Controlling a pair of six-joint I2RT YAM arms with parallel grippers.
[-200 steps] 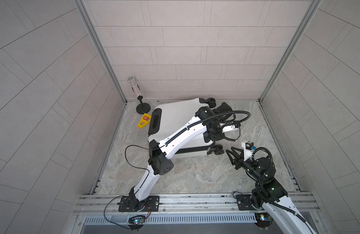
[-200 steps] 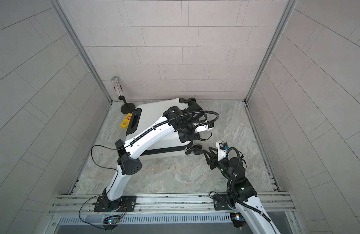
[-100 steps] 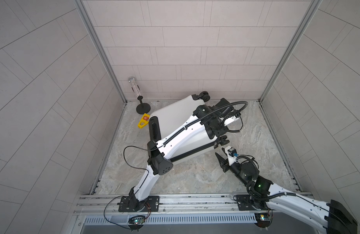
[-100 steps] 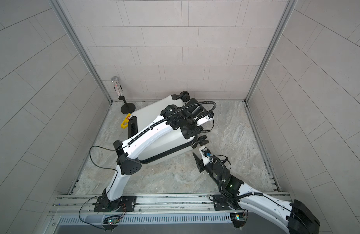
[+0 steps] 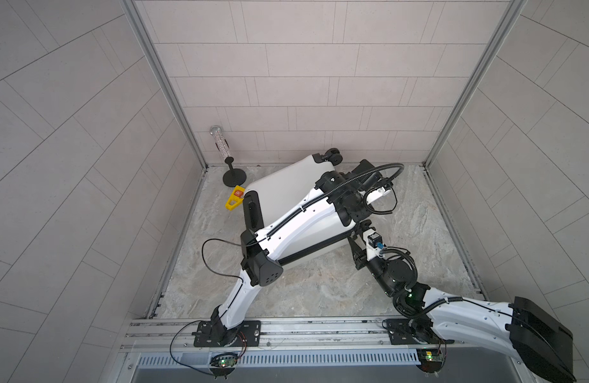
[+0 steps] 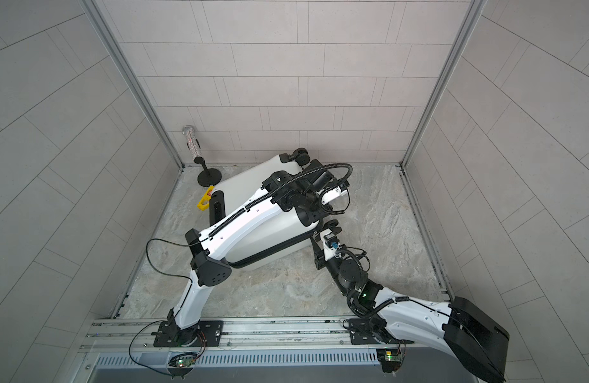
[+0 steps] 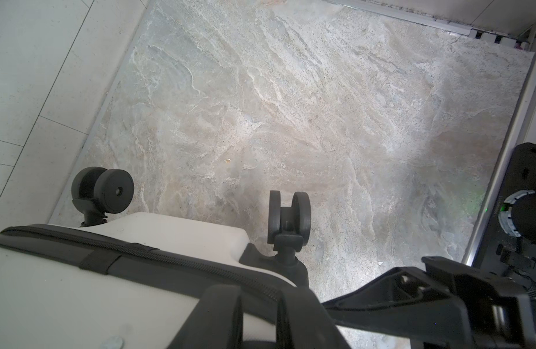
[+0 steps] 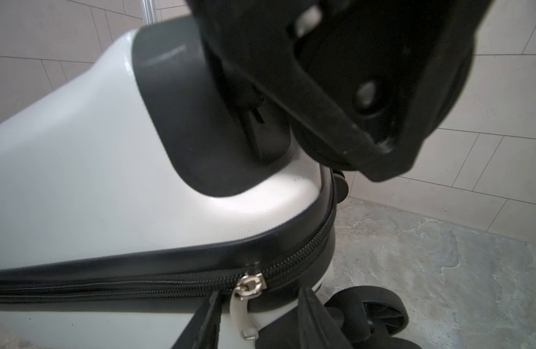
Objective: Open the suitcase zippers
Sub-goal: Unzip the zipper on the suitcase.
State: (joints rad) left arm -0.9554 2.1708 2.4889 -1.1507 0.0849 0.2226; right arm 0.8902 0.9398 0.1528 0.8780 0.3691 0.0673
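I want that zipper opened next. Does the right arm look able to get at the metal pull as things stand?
Probably yes. In the right wrist view the zipper pull on the suitcase hangs in the gap between the right tool's open fingers, with nothing in the way.

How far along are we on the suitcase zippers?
Done: nothing unzipped that I can see; the zipper looks closed round the corner of the suitcase. In hand: left gripper sits by a wheel; right gripper is open round the pull. To do: close on it, run it along the rim.
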